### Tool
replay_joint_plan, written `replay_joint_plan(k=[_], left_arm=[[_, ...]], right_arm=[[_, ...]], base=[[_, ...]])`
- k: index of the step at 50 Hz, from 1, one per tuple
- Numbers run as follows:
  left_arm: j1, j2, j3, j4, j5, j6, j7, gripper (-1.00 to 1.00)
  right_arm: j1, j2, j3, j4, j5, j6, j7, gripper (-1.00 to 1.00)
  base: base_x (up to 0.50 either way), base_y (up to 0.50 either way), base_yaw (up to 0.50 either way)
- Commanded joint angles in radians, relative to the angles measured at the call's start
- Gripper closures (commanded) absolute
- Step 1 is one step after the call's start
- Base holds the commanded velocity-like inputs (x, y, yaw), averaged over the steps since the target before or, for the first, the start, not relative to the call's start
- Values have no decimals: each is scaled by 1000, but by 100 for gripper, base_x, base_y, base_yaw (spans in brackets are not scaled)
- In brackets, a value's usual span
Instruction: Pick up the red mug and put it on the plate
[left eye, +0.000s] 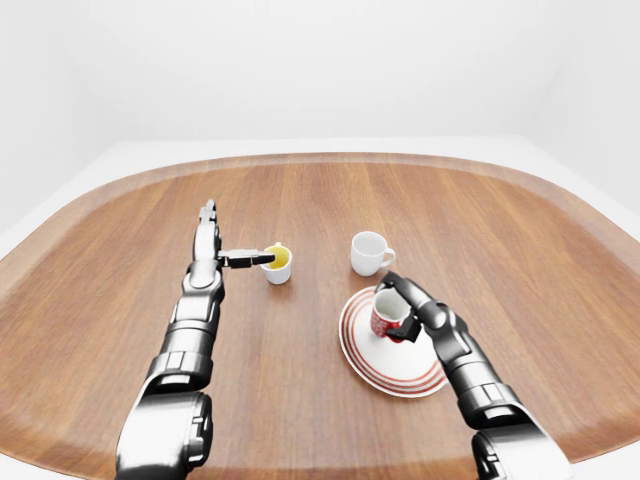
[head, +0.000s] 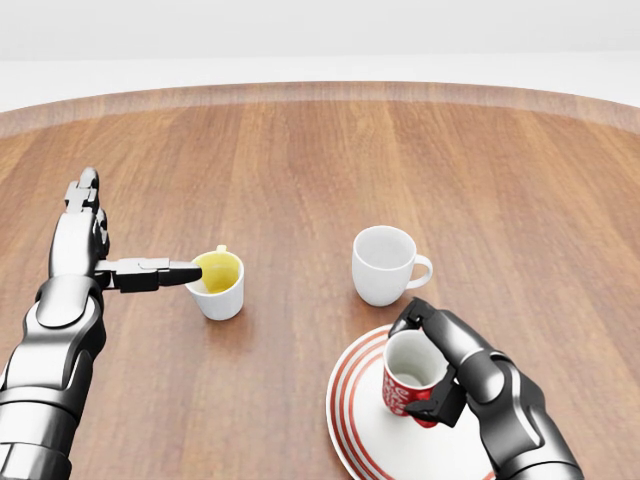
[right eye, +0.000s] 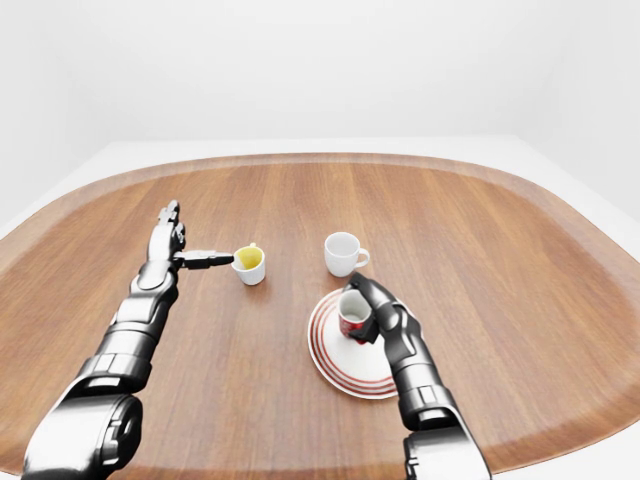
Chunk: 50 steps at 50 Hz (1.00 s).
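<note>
Mugs numbered three on the wooden table (head: 320, 160), and we looked first at the red mug (head: 408, 384), which sat in the lower right of the head view, over the white plate with red rings (head: 352, 420). It stood upright, its long axis vertical and its open mouth facing up, showing a white inside; we could not tell whether its base touched the plate or hung just above it. Our right hand (head: 455, 370) was closed round the mug, one dark finger curled over the far rim and another pressed against the lower side nearest the right edge of the frame, so the handle was hidden from us. In the left-eye view the same mug appeared over the upper part of the plate, toward its top edge rather than its middle. A white mug (head: 385, 264) stood upright just above the plate in the head view, its handle pointing toward the right of the frame, apart from the red mug. At centre left a small white mug with a yellow inside (head: 218, 283) stood upright. Our left hand (head: 110, 262) lay at the left of the frame, its fingers spread, one stretched sideways with its tip at the rim of that yellow mug and the others pointing toward the top of the frame, gripping nothing.
</note>
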Motion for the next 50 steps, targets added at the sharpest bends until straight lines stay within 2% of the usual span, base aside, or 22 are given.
replay_joint_plan(k=[1,6,10,27,45,46,47,49,50], left_arm=[[-6,1,1,20,-1,-12,-1,-100],[1,-1,-2,3,0,-3,1,-100],[-9,2,0,25,0,-13,-1,-100],[5,1,-1,-5,1,2,0,-100],[-4,1,0,18,1,-11,-1,-100],[-3,2,0,15,1,-9,-1,-100],[4,0,-1,0,0,-1,0,-100],[2,1,1,3,-1,-2,-1,-100],[1,1,0,7,0,-5,-1,-100]], right_arm=[[-7,-13,-12,41,-26,0,-20,100],[-12,-20,-15,52,-22,0,-23,100],[-37,-26,-16,117,-14,0,-46,100],[-55,-28,-9,129,-12,0,-48,100],[-45,-28,-10,129,-12,0,-47,100],[-46,-27,-10,131,-12,0,-47,87],[-47,-27,-10,133,-10,0,-46,52],[-47,-26,-9,142,-10,0,-48,15],[-47,-26,-8,148,-11,0,-51,-34]], base=[[0,0,0],[0,0,0],[0,0,0],[0,0,0],[0,0,0],[0,0,0],[0,0,0],[0,0,0],[0,0,0]])
